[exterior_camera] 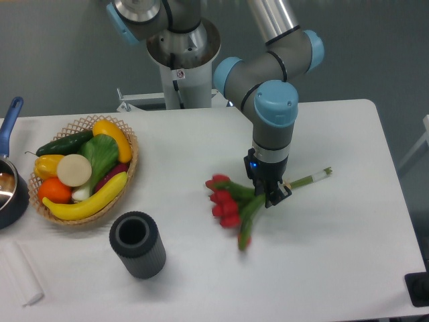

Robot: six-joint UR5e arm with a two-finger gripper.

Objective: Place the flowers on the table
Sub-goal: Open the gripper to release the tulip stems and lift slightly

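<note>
Gripper (269,191) pinches stems of flowers (231,202), red heads low over table (335,255), right of vase (138,244) and basket (84,170).

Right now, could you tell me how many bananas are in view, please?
1. The banana lies along the front edge of the wicker basket at the table's left; others could be hidden beneath the other produce.

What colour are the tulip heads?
Red, on green stems; the bunch of artificial tulips shows in the fixed camera.
</note>
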